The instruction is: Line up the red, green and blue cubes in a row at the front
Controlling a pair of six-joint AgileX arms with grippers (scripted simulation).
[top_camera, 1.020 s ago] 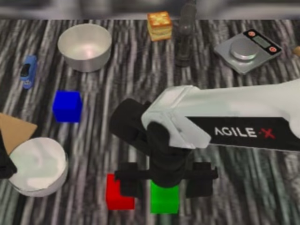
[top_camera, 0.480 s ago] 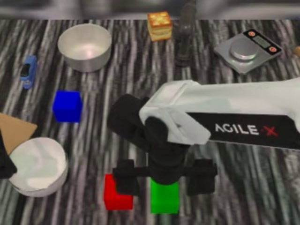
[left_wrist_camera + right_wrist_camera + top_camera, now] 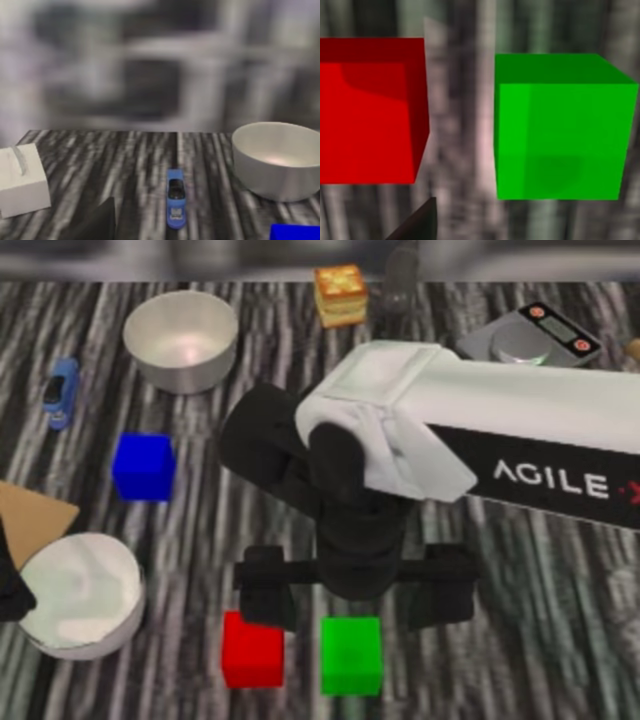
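— Across the table's (image 3: 560, 640) right half, what's the big thing?

— My right arm (image 3: 520, 445). Its right gripper (image 3: 355, 592) hangs above the front edge with fingers spread wide, gripping nothing.

— And the left gripper?

— Only a dark sliver at the left edge; I cannot tell how its fingers stand.

— Bowls?

— One silver bowl (image 3: 181, 340) at the back left, a white bowl (image 3: 80, 595) front left.

— The cubes?

— Red cube (image 3: 252, 649) and green cube (image 3: 351, 654) sit side by side at the front, a gap between them. Blue cube (image 3: 143, 466) rests well apart, left of centre.
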